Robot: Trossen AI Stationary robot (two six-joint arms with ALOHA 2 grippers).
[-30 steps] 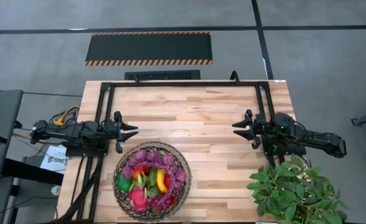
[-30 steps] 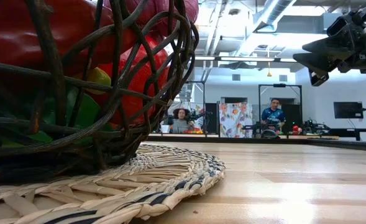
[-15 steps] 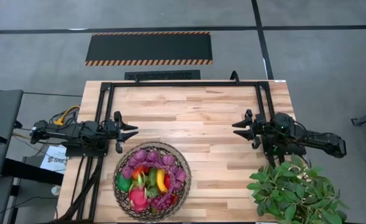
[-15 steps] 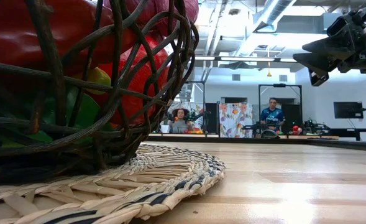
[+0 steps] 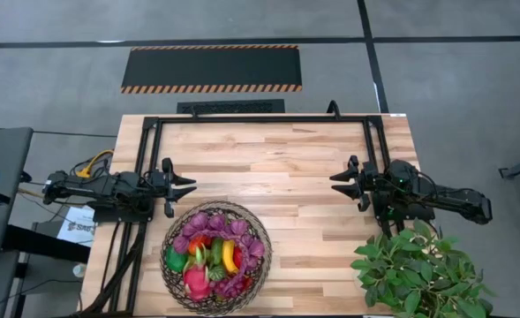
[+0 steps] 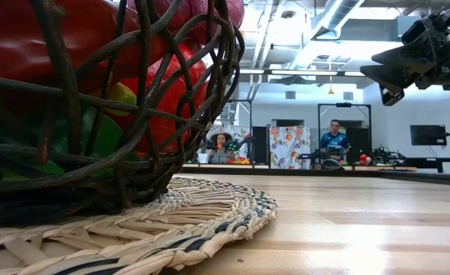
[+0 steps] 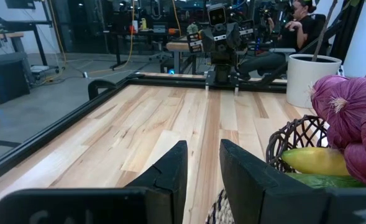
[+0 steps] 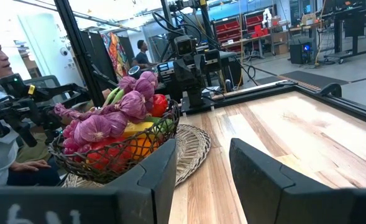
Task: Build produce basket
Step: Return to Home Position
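Brimming dark wicker basket [image 5: 267, 247], glossy rounded produce [image 5: 229, 256], coiled straw mat [image 6: 209, 218]

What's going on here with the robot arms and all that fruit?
Neither arm is holding anything right now. The basket sits on a straw mat on the left arm's side of the table, piled with toy fruit and vegetables. The left gripper hangs open close to it, not touching. The right gripper hangs open across the table, near a leafy plant. The filling looks done.
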